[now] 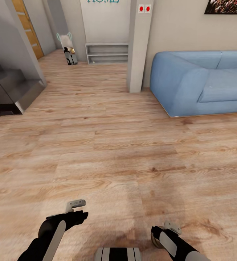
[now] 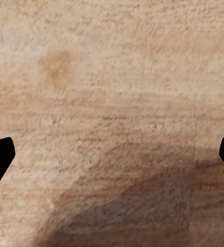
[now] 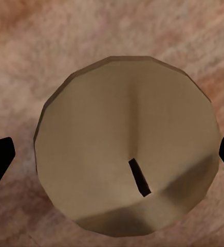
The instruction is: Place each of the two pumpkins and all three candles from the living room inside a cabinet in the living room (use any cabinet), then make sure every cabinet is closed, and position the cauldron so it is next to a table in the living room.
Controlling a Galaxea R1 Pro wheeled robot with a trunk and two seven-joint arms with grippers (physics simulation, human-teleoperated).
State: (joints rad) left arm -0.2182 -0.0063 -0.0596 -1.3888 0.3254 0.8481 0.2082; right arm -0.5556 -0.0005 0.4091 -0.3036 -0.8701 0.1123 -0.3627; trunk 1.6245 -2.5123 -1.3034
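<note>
now right hand (image 3: 112,154) grips candle (image 3: 125,144), left hand (image 2: 112,154) open.

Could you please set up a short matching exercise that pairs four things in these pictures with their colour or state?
Column one:
1. sofa
2. candle
3. left gripper
4. shelf unit

Column two:
A. beige-grey, between the right gripper's fingertips
B. blue
C. open over bare plank floor
D. pale grey, against the far wall

Pairs: 1-B, 2-A, 3-C, 4-D
</note>
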